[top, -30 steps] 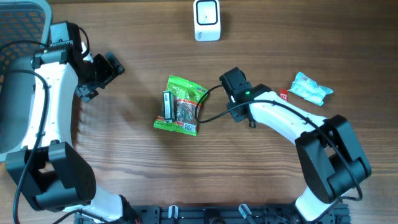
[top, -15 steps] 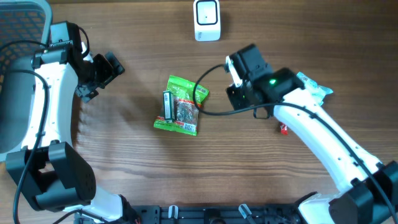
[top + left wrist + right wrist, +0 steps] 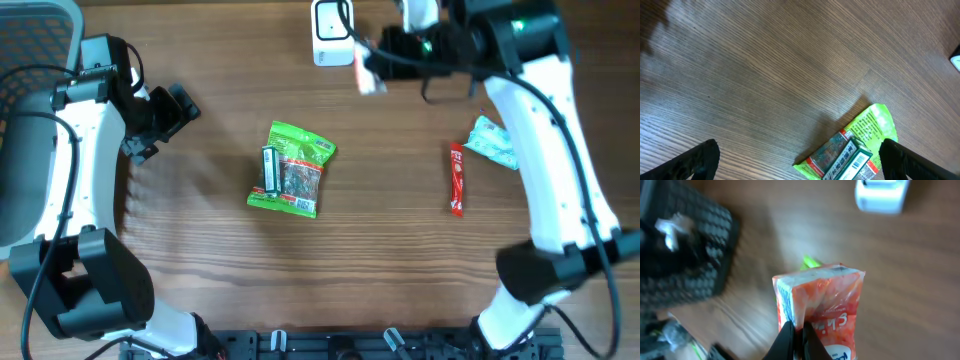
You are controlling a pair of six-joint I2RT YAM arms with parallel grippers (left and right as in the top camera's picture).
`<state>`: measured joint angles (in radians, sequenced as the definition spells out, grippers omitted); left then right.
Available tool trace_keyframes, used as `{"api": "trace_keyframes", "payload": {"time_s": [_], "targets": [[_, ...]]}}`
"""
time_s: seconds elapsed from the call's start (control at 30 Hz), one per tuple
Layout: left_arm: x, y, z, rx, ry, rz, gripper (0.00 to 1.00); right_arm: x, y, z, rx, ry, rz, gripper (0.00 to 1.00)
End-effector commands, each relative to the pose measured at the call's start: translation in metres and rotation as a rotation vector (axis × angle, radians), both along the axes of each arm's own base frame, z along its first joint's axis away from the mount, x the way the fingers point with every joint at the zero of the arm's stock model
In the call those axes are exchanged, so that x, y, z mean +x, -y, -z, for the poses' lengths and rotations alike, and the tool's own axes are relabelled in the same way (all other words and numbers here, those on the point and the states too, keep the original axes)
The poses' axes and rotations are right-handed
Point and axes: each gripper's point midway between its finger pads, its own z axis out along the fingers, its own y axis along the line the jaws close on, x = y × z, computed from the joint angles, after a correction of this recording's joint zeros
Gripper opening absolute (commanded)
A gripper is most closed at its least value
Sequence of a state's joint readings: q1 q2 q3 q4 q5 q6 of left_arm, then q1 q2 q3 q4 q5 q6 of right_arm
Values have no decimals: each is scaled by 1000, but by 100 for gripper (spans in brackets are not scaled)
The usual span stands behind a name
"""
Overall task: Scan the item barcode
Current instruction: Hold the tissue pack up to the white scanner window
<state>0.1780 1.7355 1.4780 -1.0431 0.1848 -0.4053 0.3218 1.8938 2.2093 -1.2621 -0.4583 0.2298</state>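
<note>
held packet (image 3: 820, 310): red-orange, white top edge, white lettering
scanner (image 3: 332, 30): white
pouch (image 3: 293, 170): bright green, black-and-white barcode
stick sachet (image 3: 457, 178): red
wrapper (image 3: 493, 142): pale blue
table (image 3: 200, 250): brown wood grain

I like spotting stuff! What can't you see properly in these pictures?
Overhead: pink packet is blurred; blue packet sits partly under the right arm.
Right wrist: no barcode shows on the pink packet; scanner is cut off by the top edge.
Left wrist: green bag is cut off by the bottom edge.
</note>
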Motion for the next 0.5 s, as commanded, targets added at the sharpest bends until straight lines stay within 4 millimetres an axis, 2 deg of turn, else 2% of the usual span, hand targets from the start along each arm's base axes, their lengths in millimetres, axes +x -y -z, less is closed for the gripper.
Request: {"api": "trace_keyframes", "payload": {"time_s": [0.0, 0.03, 0.07, 0.2, 0.37, 0.47], "targets": [[-1, 1, 4, -8, -10, 9, 100, 30, -26, 13, 131, -52, 8, 4], [-1, 1, 4, -8, -10, 9, 100, 38, -31, 17, 150, -53, 12, 4], [-1, 1, 4, -8, -10, 9, 100, 58, -41, 31, 196, -67, 20, 4], [-1, 1, 4, -8, -10, 9, 100, 98, -60, 60, 318, -80, 7, 5], [-1, 1, 4, -8, -10, 9, 100, 150, -51, 98, 442, -116, 91, 4], [-1, 1, 4, -8, -10, 9, 100, 173, -44, 112, 548, -134, 89, 5]]}}
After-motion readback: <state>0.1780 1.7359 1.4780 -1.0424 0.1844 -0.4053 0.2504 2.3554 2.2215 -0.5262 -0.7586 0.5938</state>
